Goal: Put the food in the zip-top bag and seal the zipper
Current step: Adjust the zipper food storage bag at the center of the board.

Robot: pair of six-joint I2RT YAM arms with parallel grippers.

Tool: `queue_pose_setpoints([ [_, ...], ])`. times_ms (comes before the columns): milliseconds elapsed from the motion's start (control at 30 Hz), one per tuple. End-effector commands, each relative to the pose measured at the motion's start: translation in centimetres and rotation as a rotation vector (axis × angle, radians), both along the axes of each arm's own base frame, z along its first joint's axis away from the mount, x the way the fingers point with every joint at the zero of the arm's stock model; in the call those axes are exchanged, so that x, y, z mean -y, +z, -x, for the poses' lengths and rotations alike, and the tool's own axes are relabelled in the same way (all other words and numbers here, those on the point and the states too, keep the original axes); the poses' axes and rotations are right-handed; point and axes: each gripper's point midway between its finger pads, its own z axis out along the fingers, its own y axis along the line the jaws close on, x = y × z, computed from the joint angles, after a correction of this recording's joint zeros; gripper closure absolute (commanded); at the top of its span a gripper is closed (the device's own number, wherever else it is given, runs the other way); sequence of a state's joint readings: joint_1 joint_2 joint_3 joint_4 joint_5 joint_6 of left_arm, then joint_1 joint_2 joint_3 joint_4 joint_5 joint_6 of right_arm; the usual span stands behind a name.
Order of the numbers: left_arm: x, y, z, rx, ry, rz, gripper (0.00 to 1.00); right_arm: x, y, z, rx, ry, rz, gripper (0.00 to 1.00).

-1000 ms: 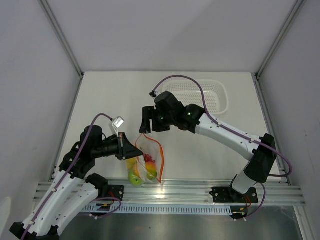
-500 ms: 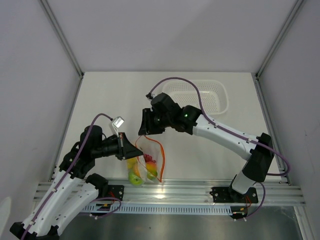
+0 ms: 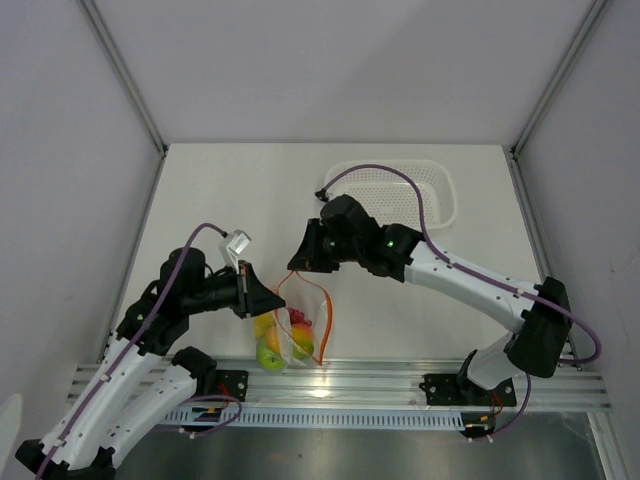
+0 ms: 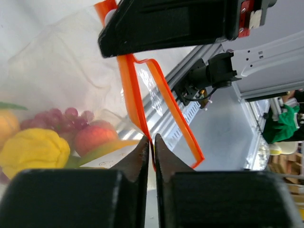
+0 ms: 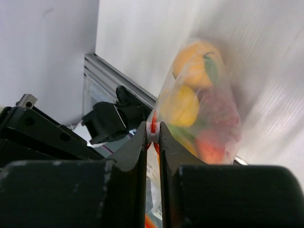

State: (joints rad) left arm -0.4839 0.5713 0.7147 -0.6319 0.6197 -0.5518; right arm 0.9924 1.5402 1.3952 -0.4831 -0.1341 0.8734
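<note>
Left wrist view: the food (image 4: 33, 149) sits inside the zip-top bag (image 4: 61, 80); my left gripper (image 4: 152, 142) and, seemingly, right gripper (image 5: 153, 130) pinch the zipper (image 4: 130, 95), which gapes, unsealed.

- My right gripper (image 3: 297, 268) closes on the bag's mouth.
- Its jaws, wide apart a second ago, now pinch the far end of the zipper (image 4: 128, 90).
- My right wrist (image 3: 345, 235) swings right and lower, so the fingers slant down-left onto the bag.
- My right elbow (image 3: 542, 330) slides out toward the right side.
- The purple cable (image 3: 385, 170) shifts right and now arches across the basket (image 3: 440, 205).
</note>
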Motion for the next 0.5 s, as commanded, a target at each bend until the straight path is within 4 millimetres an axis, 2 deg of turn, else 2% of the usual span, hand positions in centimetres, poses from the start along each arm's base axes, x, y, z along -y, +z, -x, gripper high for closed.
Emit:
queue_pose_setpoints([
  [0,0.2,3.0,-1.3,0.168,-0.001,-0.007,0.89,1.2,5.5,-1.5,0.076,-0.127,-0.151,1.00],
  [67,0.3,4.0,-1.6,0.214,0.006,-0.001,0.80,1.7,6.1,-1.6,0.079,-0.162,-0.167,1.00],
  [100,0.4,4.7,-2.0,0.250,0.013,0.012,0.67,2.3,6.8,-1.7,0.084,-0.188,-0.184,1.00],
  [133,0.5,5.1,-2.1,0.271,0.011,0.019,0.64,2.7,7.2,-2.0,0.093,-0.209,-0.193,1.00],
  [167,0.7,5.6,-2.1,0.289,0.006,0.027,0.56,3.1,7.6,-2.5,0.108,-0.245,-0.201,1.00],
  [200,0.8,5.9,-2.5,0.308,0.015,0.025,0.51,3.7,8.7,-2.4,0.121,-0.266,-0.230,1.00],
  [233,0.9,6.4,-2.7,0.331,0.016,0.033,0.49,4.0,8.7,-2.5,0.121,-0.282,-0.235,1.00],
  [300,1.4,7.1,-3.1,0.375,0.018,0.027,0.40,4.8,9.9,-2.6,0.134,-0.335,-0.273,1.00],
  [400,2.6,8.4,-3.0,0.468,-0.017,0.012,0.29,5.6,10.2,-2.8,0.139,-0.411,-0.290,1.00],
  [433,2.6,8.9,-3.5,0.504,0.014,-0.007,0.27,5.5,10.4,-2.3,0.140,-0.414,-0.300,1.00],
  [467,2.9,9.2,-3.7,0.536,0.016,-0.012,0.19,5.5,10.3,-2.2,0.138,-0.428,-0.306,1.00],
])
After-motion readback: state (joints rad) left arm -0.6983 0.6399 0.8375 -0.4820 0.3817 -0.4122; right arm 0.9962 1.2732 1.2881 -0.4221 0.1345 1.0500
